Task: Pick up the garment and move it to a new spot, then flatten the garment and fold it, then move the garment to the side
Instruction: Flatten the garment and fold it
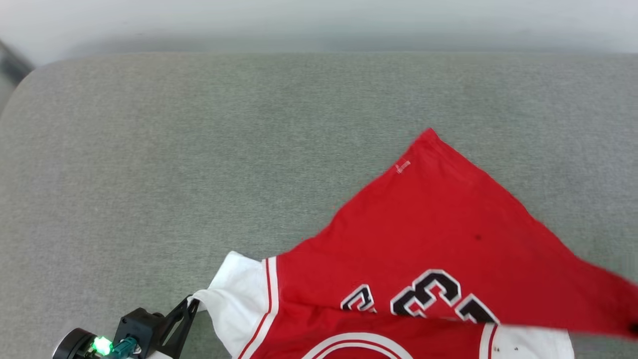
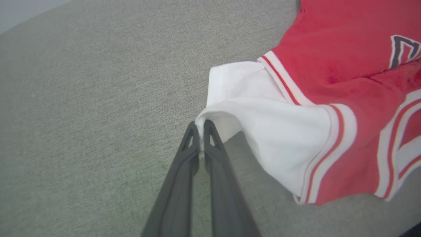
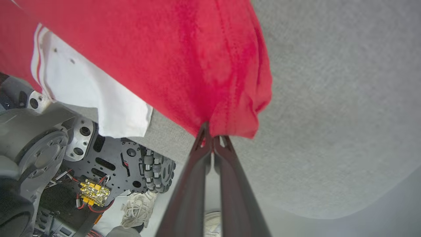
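The left gripper (image 2: 199, 126) is pinched shut on the cuff edge of the white short sleeve (image 2: 263, 115). The right gripper (image 3: 212, 135) is clamped on a bunched red hem corner, lifted off the surface. Between them the red jersey-style T-shirt with black, white-outlined lettering (image 1: 423, 229) drapes over the near right part of the grey woven upholstered surface (image 1: 199, 149). It looks light, limp and sag-prone, best held at seams and corners. Its long axis runs roughly left-right, and a free corner points away from the robot.

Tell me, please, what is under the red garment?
The garment lies on the grey cushion. Its corner, pinched by the right gripper, hangs lifted with bare grey fabric beneath. What lies under the flat part is covered.
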